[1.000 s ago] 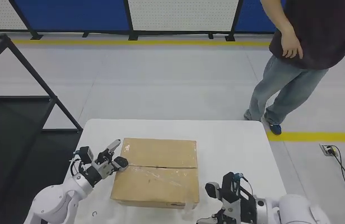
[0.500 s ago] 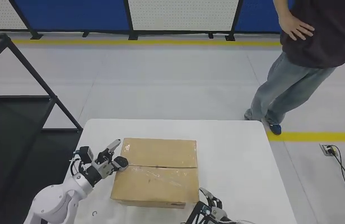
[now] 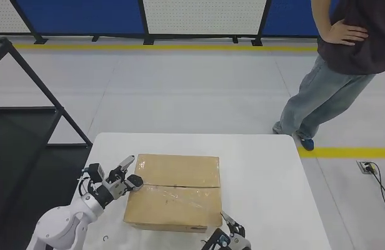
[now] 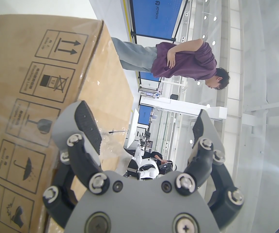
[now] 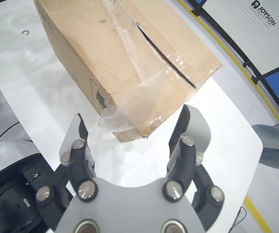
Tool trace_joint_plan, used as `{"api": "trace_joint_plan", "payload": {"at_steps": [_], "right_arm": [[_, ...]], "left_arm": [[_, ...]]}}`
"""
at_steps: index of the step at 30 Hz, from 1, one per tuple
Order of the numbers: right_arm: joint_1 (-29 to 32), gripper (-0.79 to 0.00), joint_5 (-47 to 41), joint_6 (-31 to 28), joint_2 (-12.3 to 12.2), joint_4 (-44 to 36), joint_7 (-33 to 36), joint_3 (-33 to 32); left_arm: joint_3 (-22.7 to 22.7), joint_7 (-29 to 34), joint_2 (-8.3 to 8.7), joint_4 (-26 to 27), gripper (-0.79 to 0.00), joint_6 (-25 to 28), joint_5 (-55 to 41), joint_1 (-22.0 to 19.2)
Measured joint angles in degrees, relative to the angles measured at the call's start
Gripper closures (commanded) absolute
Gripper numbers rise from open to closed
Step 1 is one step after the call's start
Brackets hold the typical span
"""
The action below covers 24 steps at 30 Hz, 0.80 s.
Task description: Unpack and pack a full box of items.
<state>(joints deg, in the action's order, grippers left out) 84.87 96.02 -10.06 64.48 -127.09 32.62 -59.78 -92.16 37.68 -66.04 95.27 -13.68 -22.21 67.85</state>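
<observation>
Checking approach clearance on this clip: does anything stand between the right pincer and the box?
Nothing visible does. The right pincer is open and faces a corner of the box, with bare table between them. A loose flap of clear tape hangs off that corner toward the pincer, part of the box's seal rather than a separate obstacle.

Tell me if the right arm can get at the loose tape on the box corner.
Probably yes. The right gripper is open and faces the corner of the box where the loose tape hangs, with nothing between them.
</observation>
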Motion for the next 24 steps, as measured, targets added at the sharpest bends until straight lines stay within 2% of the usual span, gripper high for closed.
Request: {"api": "trace_joint_plan", "payload": {"at_steps": [16,24], "right_arm": [[0.93,0.0,1.99,2.25,0.66,-1.83,0.25,-0.8],[-2.06,0.0,-2.83,0.5,1.27,-2.07,4.11,-2.02]], "left_arm": [[0.0,0.0,0.0,0.0,-0.785,0.0,0.0,0.0],[0.0,0.0,0.0,0.0,-0.785,0.0,0.0,0.0]]}}
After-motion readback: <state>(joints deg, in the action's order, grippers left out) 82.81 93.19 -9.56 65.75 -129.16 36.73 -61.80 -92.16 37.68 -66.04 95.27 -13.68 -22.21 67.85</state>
